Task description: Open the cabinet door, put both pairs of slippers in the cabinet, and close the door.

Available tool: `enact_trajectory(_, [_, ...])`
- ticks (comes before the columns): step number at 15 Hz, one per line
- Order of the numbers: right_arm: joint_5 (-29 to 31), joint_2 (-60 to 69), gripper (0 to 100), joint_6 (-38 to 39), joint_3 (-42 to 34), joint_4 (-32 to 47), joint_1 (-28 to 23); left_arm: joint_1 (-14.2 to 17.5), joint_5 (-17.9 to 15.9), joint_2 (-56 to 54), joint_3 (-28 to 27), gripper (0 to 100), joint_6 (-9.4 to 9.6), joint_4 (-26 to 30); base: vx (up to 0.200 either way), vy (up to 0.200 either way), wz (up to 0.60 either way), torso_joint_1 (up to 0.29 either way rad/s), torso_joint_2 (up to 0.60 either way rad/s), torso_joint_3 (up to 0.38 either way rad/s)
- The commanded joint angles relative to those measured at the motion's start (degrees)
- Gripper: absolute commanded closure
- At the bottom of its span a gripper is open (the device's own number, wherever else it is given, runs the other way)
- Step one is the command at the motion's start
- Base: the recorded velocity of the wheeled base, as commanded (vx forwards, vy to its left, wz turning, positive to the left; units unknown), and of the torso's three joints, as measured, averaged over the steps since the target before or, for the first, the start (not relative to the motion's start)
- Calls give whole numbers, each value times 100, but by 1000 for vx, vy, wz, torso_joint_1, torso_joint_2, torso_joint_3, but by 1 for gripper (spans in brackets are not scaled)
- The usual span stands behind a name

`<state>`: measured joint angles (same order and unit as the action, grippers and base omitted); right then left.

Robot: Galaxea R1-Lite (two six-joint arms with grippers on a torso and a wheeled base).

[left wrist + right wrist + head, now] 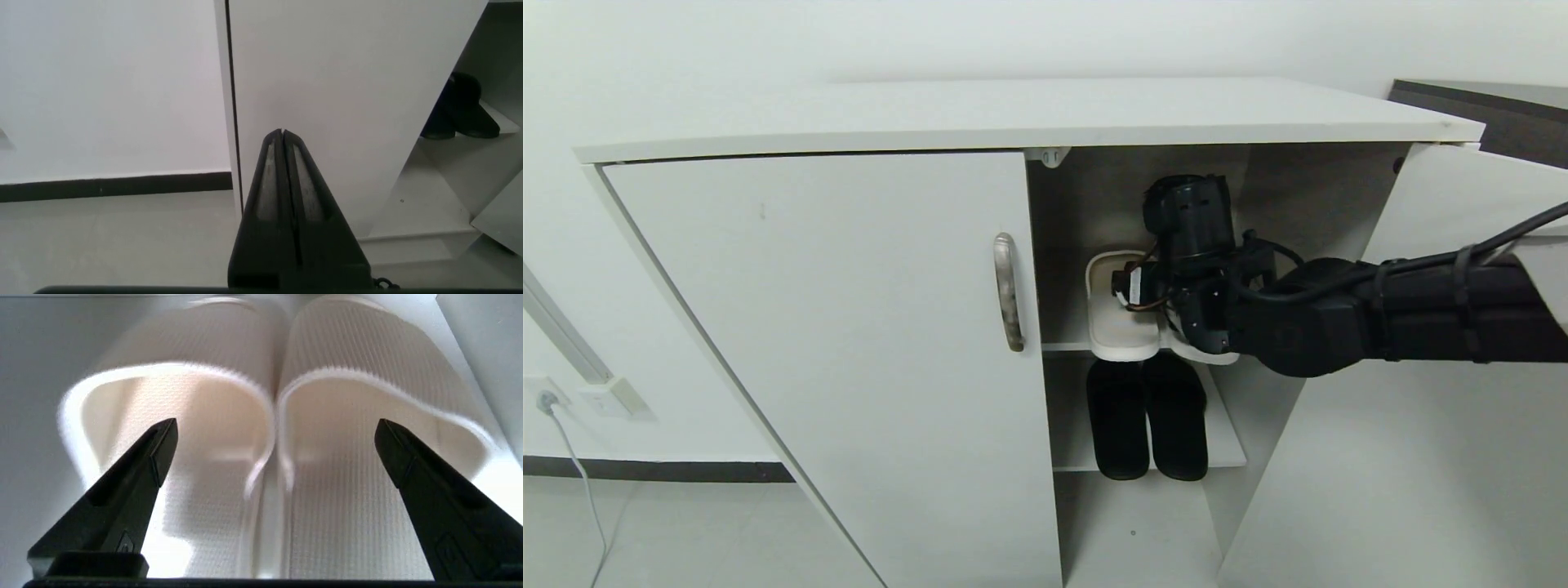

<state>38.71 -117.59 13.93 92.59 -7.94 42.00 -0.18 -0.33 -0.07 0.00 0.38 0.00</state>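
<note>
A: Head view?
B: The white slippers [1123,327] are lying on the cabinet's [1013,114] upper shelf [1062,346], the black slippers [1147,420] below.
A: Left wrist?
B: The left gripper [282,135] is hanging clenched by the shut door [327,82].
A: Right wrist?
B: The right gripper [278,433] is gaping before the white pair.

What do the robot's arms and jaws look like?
The right arm is chunky and matte black, with black cables banded along it and thin reddish wires at the wrist. Its jaws are black tapering wedges. The left jaws are black too, long and narrow, with greyish faces.
</note>
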Motion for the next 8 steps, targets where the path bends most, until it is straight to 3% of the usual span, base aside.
enact_trajectory(1, [-21,553,0,30,-496,-15,186,1,-2,7,0,100,-11,0,0,0,0,0,0,0])
enact_trajectory(6, [-329,1353,0,-40,-1770,-674,494,1,-11,7,0,100,-38,0,0,0,0,0,0,0])
enact_trajectory(8, [-663,1994,0,-5,-2614,-894,713,1,-11,7,0,100,-29,0,0,0,0,0,0,0])
